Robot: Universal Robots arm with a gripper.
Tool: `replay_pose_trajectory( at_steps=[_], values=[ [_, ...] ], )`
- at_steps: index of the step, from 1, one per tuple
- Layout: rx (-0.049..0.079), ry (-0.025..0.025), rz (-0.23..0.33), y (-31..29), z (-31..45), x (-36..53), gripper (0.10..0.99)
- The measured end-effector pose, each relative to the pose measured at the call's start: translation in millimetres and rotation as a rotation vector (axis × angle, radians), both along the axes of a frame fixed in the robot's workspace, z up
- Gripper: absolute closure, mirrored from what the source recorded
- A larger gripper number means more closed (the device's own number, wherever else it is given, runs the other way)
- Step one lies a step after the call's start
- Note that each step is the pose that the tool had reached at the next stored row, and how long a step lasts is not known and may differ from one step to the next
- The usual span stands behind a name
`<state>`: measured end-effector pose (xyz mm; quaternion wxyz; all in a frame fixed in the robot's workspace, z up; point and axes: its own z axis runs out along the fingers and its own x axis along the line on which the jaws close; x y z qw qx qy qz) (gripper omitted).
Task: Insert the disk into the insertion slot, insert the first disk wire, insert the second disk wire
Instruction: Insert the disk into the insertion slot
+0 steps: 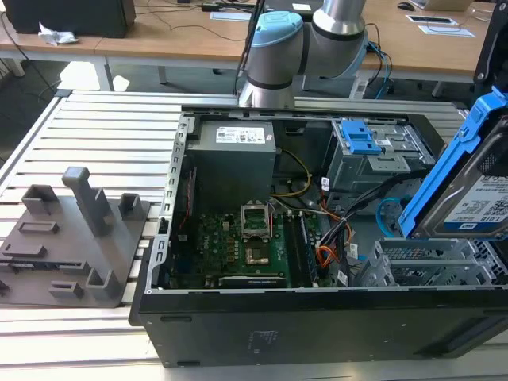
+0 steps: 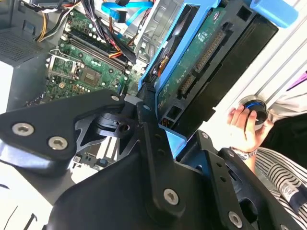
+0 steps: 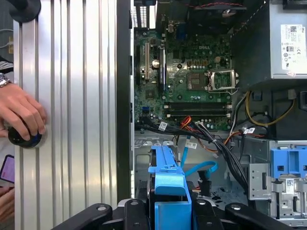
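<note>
Presently, the disk [image 1: 475, 186] is held tilted at three o'clock in the exterior view, with its blue frame clamped between the fingers of the gripper [image 2: 170, 122]. The insertion slot [image 1: 421, 266] is seen just beneath it, toward five o'clock, and the disk is not seated in it. The second disk wire [image 1: 384, 213] is looped at the slot's eleven o'clock, near the motherboard [image 1: 246, 242]. A person's hand [image 3: 21, 111] is rested on a round black-and-blue knob [image 3: 24, 137].
</note>
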<state>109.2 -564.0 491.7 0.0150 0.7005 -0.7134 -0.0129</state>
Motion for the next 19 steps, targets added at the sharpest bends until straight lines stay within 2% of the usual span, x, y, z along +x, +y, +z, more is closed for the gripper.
replay_pose_trajectory(
  at_steps=[7, 19],
  values=[
    [0.000, 0.0000, 0.000, 0.0, -10.1, 0.0, 0.722],
    [0.000, 0.0000, 0.000, 0.0, -19.1, 0.0, 0.722]
  ],
)
